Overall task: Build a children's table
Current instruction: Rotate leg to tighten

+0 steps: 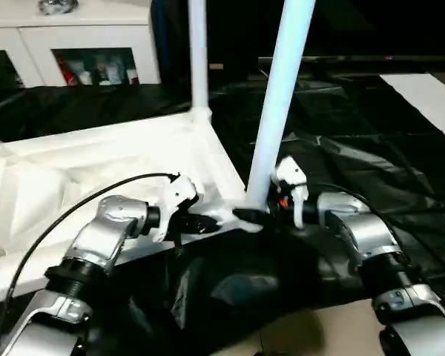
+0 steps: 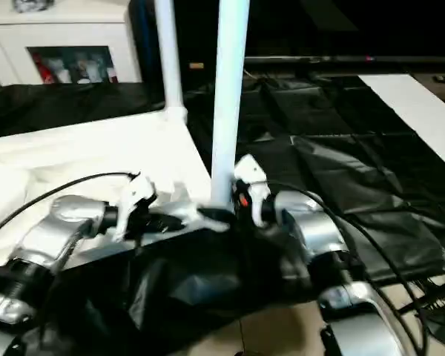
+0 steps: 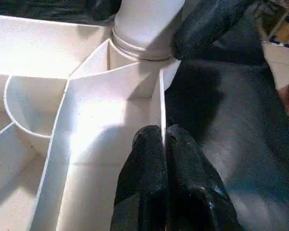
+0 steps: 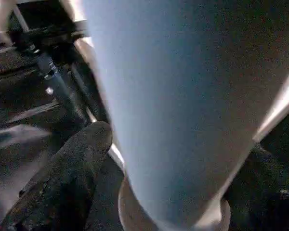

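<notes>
The white tabletop [image 1: 96, 156] lies underside up on a black cloth. Two white legs stand in its right-hand corner sockets: a far leg [image 1: 199, 52] and a near leg [image 1: 278, 96]. My left gripper [image 1: 204, 222] is shut on the tabletop's thin rim wall [image 3: 161, 96], just beside the near corner socket [image 3: 139, 48]. My right gripper [image 1: 256, 215] sits at the foot of the near leg [image 4: 183, 96], open, one finger [image 4: 77, 168] on each side of it with a small gap showing. One of its fingers [image 3: 207, 24] also appears beside the socket in the left wrist view.
The black cloth [image 1: 341, 148] spreads out to the right and toward me. A white cabinet [image 1: 81, 44] with glass doors stands at the back left. A white strip [image 1: 430, 93] lies at the far right. Pale floor [image 1: 319, 334] shows at the cloth's near edge.
</notes>
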Motion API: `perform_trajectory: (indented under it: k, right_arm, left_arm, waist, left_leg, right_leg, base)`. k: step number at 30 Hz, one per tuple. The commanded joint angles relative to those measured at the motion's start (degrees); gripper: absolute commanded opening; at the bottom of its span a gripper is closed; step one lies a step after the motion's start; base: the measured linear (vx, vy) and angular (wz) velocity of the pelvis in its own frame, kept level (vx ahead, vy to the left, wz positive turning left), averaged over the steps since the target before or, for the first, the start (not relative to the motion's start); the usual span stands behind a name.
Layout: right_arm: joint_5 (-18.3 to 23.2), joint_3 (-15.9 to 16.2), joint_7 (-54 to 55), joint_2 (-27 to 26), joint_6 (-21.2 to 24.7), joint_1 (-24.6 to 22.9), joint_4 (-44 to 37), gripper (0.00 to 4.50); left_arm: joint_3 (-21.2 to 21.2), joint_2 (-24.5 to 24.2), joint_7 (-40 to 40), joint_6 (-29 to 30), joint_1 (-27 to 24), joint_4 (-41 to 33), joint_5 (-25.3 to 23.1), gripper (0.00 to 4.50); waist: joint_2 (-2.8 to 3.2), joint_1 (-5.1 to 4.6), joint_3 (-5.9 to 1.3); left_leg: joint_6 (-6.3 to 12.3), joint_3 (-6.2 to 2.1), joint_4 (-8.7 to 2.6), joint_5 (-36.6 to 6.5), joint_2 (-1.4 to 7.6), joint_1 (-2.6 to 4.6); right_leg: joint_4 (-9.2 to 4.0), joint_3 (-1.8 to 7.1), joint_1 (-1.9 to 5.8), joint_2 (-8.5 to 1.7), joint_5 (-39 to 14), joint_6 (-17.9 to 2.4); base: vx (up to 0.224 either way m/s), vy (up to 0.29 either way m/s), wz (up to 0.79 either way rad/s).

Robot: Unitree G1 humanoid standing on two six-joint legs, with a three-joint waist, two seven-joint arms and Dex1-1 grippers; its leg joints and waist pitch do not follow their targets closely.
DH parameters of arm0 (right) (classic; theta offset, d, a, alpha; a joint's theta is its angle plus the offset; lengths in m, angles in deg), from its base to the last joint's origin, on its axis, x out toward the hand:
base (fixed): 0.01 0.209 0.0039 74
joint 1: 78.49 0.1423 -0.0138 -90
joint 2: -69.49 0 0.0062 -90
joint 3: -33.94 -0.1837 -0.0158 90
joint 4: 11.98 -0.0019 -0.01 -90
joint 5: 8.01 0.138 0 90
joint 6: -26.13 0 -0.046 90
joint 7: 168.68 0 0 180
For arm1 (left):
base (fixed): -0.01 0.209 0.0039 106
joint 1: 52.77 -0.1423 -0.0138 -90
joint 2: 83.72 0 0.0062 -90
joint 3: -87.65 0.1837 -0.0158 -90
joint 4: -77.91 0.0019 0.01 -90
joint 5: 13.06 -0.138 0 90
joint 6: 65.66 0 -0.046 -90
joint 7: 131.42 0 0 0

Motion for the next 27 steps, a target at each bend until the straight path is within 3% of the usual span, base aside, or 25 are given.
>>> perform_trajectory:
  k: [1,6,12,15,17,18,19,21,26,27]
  right_arm:
    - [0.3,1.38,-1.4,0.1,1.13,-0.33,-1.65,3.48]
    - [0.51,2.31,-3.14,1.25,2.35,-1.25,-3.59,3.05]
    - [0.93,2.42,-2.94,0.65,3.18,-1.6,-4.11,2.48]
    - [1.04,2.09,-1.59,-0.36,3.12,-1.75,-3.96,2.43]
    - [0.56,1.6,1.1,-1.55,2.88,-1.63,-3.16,2.33]
    - [-1.13,0.34,8.94,-4.55,2.57,-0.9,-0.12,2.33]
    - [-1.13,0.34,8.94,-4.55,2.57,-0.9,-0.12,2.31]
    - [-2.64,-1.1,17.63,-7.84,2.93,0.33,4.16,2.15]
    - [-3.57,-3.63,28.98,-11.97,3.57,2.5,9.93,2.02]
    - [-3.67,-5.3,34.95,-13.94,3.78,3.76,12.64,2.01]
  left_arm:
    - [0.71,0.33,-2.84,-0.37,0.67,-3.23,2.41,0.0]
    - [0.98,-1.08,-4.66,0.48,-0.12,-4.51,2.52,0.0]
    - [0.96,-1.38,-4.49,1.21,-0.48,-5.28,2.75,0.0]
    - [0.39,-0.56,-2.8,0.74,-0.18,-4.52,2.43,0.0]
    - [-0.24,0.43,-0.06,0.42,0.66,-3.06,1.57,0.0]
    - [-1.33,2.44,5.8,0.0,2.92,0.38,-0.23,0.0]
    - [-1.33,2.44,5.8,0.0,2.92,0.38,-0.23,0.0]
    - [-2.49,4.86,12.55,-0.06,5.93,4.45,-1.77,0.0]
    - [-3.75,8.18,21.12,0.08,9.83,9.57,-3.26,0.0]
    - [-4.3,9.85,25.08,0.06,11.36,11.54,-3.84,0.0]
  waist:
    - [0.33,-0.24,-3.67]
    - [0.2,-0.06,-3.64]
    - [0.23,-0.02,-3.74]
    - [0.19,-0.03,-3.72]
    - [0.1,-0.18,-3.63]
    - [0.17,-0.37,-3.53]
    - [0.19,-0.6,-3.31]
    - [0.04,-0.69,-3.47]
    - [0.08,-1.38,-3.47]
    - [0.45,-1.71,-3.39]
  left_leg:
    - [0.94,-0.52,-3.78,-16.6,2.43,1.26]
    - [0.55,-0.56,-3.81,-16.92,2.42,1.4]
    - [0.63,-0.61,-3.81,-15.44,2.34,1.05]
    - [0.39,-0.6,-3.75,-15.87,2.29,1.15]
    - [0.21,-0.64,-3.83,-16.19,2.26,1.11]
    - [-0.28,-0.74,-3.85,-17.13,2.17,1.23]
    - [-0.54,-0.66,-3.84,-17.77,1.99,1.31]
    - [-1.18,-0.93,-3.76,-18.38,1.81,1.51]
    - [-1.48,-1.23,-3.77,-19.92,1.72,1.57]
    - [-1.43,-1.22,-3.89,-20.07,1.79,1.46]
  right_leg:
    - [-4.7,2.76,2.31,-4.44,-20.96,-10.23]
    - [-4.67,2.81,2.18,-4.45,-21.2,-10.02]
    - [-4.36,2.76,2.43,-4.45,-19.13,-10.51]
    - [-4.54,2.78,2.4,-4.56,-20.34,-10.16]
    - [-4.6,2.77,2.34,-4.5,-21.24,-9.8]
    - [-4.94,2.73,2.23,-4.61,-23.57,-9.03]
    - [-5.2,2.7,1.91,-4.45,-25.16,-8.65]
    - [-5.53,2.52,2.07,-4.82,-28.81,-7.34]
    - [-6.02,2.26,1.93,-4.83,-31.13,-5.79]
    - [-5.96,2.34,1.79,-4.71,-29.94,-6.15]
  base:
    - [0.0,0.0,0.0]
    - [0.0,0.0,0.0]
    - [0.0,0.0,0.0]
    - [0.0,0.0,0.0]
    - [0.0,0.0,0.0]
    - [0.0,0.0,0.0]
    - [0.0,0.0,0.0]
    - [0.0,0.0,0.0]
    - [0.0,0.0,0.0]
    - [0.0,0.0,0.0]
